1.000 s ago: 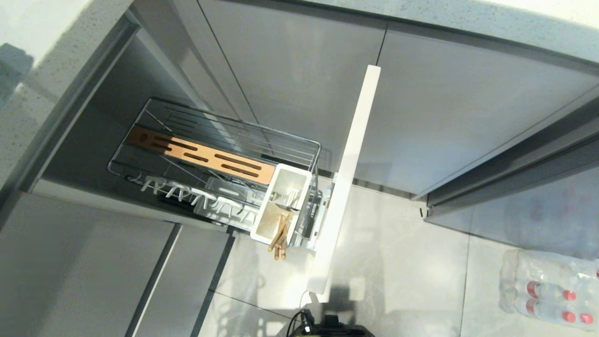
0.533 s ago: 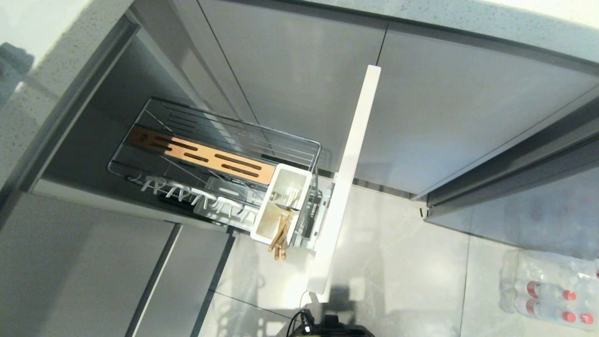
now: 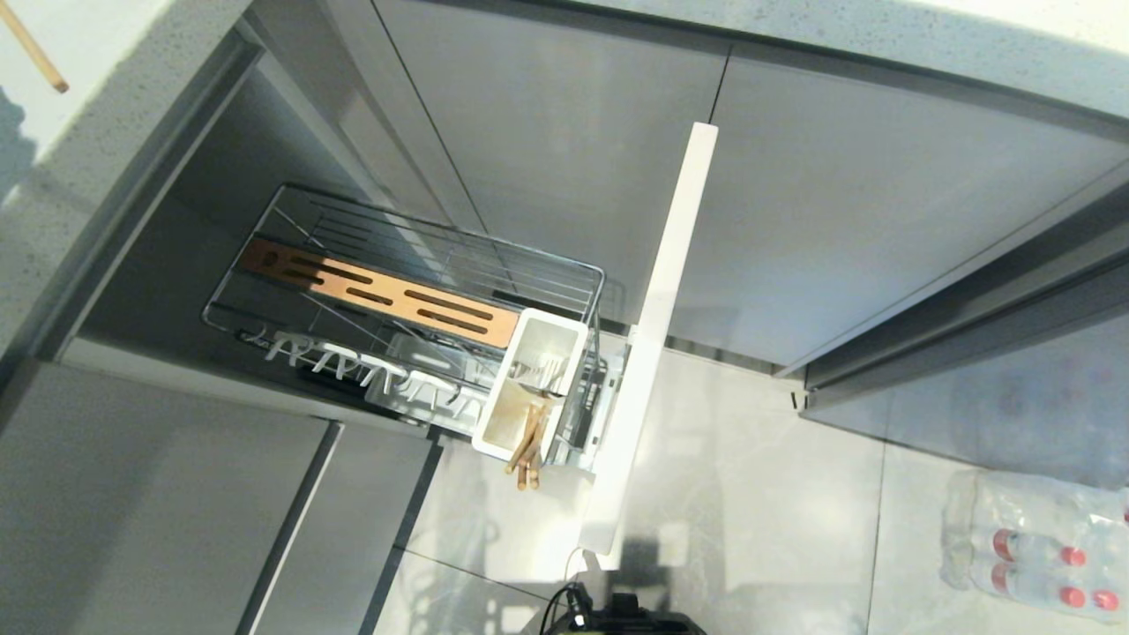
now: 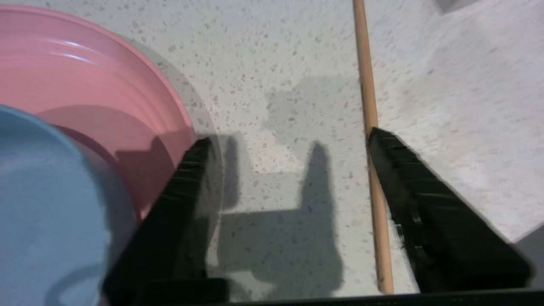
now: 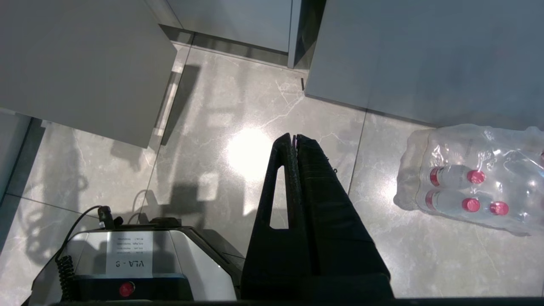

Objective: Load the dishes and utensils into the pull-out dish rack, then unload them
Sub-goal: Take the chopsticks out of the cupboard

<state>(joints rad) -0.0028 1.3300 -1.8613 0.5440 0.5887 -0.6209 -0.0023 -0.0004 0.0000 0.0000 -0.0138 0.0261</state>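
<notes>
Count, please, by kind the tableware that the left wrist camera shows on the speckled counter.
pink plate: 1
blue bowl: 1
wooden chopstick: 1
Total: 3

A: Head view: uneven light is noted. The countertop (image 3: pixel 79 53) at the upper left is washed nearly white; the cabinet recess behind the dish rack (image 3: pixel 414 300) is left in shade. Straight cabinet edges are seen to splay toward the corners.

B: Left wrist view: hard shadows of the left gripper (image 4: pixel 289 136) are cast on the speckled surface. The blue bowl (image 4: pixel 46 204) and the fingers (image 4: pixel 425 199) are rendered soft, out of focus.

A: Right wrist view: a bright glare patch is recorded on the glossy floor (image 5: pixel 250 153); the right gripper (image 5: pixel 294 137) appears as a dark silhouette.
</notes>
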